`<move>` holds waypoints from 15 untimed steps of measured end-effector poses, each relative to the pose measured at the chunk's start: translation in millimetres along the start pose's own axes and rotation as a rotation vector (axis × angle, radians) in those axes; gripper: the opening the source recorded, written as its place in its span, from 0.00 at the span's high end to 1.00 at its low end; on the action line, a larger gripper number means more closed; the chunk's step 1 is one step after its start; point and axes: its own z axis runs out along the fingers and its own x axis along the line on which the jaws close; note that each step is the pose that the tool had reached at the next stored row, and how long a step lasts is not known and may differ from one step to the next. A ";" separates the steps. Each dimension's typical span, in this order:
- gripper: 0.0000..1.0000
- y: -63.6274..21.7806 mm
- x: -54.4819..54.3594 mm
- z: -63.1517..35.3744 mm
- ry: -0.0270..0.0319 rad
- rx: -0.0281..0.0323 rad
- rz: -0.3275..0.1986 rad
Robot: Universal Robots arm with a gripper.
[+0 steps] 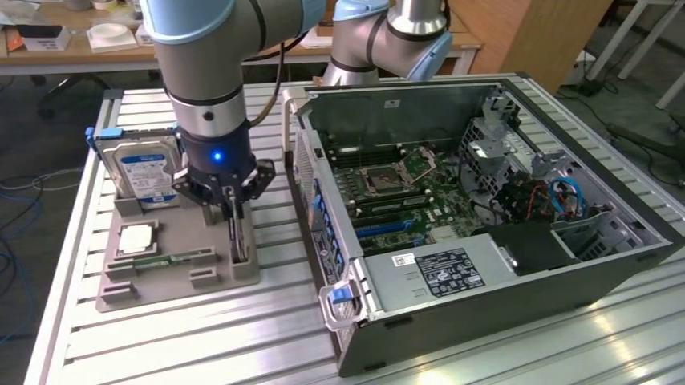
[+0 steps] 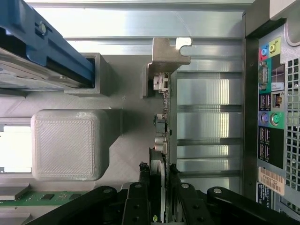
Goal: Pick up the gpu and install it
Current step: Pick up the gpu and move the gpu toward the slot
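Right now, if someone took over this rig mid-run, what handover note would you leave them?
Gripper: lowered over the holder tray, shut on the top edge of the gpu.
Gpu: standing on edge in its slot of the tray, next to the open computer case; it has not been lifted out.
Done: the grasp on the card.
Left: the lift out of the tray and the whole install into the case.
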 end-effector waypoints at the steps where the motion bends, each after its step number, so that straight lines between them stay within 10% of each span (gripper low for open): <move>1: 0.74 0.0 0.0 -1.3 0.0002 0.0008 0.000; 15: 0.74 1.0 -0.5 -27.7 0.0000 0.0039 0.000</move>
